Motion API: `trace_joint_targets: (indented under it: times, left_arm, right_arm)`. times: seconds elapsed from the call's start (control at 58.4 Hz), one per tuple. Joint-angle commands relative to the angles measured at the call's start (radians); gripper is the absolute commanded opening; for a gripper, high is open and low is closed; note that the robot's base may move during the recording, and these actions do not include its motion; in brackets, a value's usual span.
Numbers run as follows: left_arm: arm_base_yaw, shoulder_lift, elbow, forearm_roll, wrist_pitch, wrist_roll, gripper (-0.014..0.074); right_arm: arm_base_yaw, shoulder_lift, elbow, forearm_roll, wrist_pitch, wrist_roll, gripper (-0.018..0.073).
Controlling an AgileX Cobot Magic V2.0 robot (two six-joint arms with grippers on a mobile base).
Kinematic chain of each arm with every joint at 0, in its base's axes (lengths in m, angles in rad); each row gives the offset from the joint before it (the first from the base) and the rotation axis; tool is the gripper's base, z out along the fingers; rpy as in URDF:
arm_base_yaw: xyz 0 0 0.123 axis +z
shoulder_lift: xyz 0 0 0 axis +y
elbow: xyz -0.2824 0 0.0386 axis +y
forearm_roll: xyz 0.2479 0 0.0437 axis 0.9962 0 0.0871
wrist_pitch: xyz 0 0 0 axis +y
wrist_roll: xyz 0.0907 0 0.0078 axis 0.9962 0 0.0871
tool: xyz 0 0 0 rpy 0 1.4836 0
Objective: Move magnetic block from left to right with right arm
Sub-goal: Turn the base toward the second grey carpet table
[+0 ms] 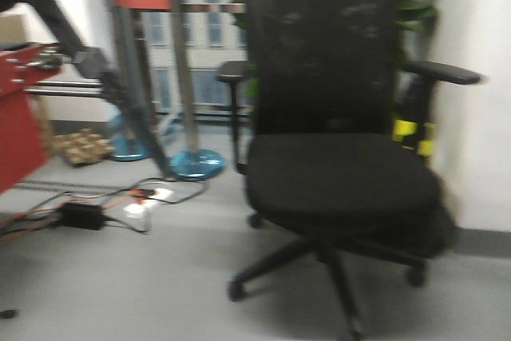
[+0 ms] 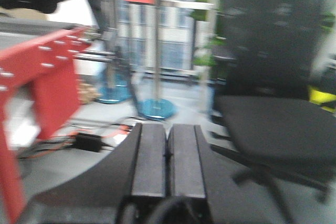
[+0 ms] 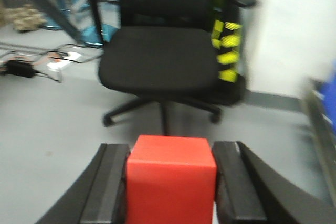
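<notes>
The black office chair (image 3: 163,61) fills my right wrist view at twelve o'clock, standing on the grey floor (image 3: 47,135), and a red metal frame (image 2: 47,72) sits at nine o'clock in the left wrist view. My left hand (image 2: 168,129) is at six o'clock there, its two fingers pressed flat together with nothing between them. My right hand (image 3: 170,148) is clamped on the magnetic block (image 3: 170,187), one finger against each side face, at six o'clock in its own view. No table shows beneath it, only floor. As I judge it, the danger is a drop. The faces look slick, the pictures are smeared, and a jolt or a loosened grip would send the block to the floor, perhaps under the chair. The block is a plain bright-red cube, matte and unmarked, with crisp edges, sitting square between the fingers.
</notes>
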Motion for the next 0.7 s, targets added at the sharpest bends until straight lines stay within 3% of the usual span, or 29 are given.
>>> trace_joint_targets:
  times: [0.0, 0.685]
  left_arm:
    - [-0.005, -0.010, 0.008, -0.005, -0.084, -0.006, -0.0126]
    - [-0.005, -0.010, 0.008, -0.005, -0.084, -0.006, -0.0126]
  right_arm:
    - [-0.003, 0.018, -0.027, -0.013, -0.086, -0.010, 0.0234]
    - [-0.003, 0.018, -0.027, -0.013, -0.086, -0.010, 0.0234]
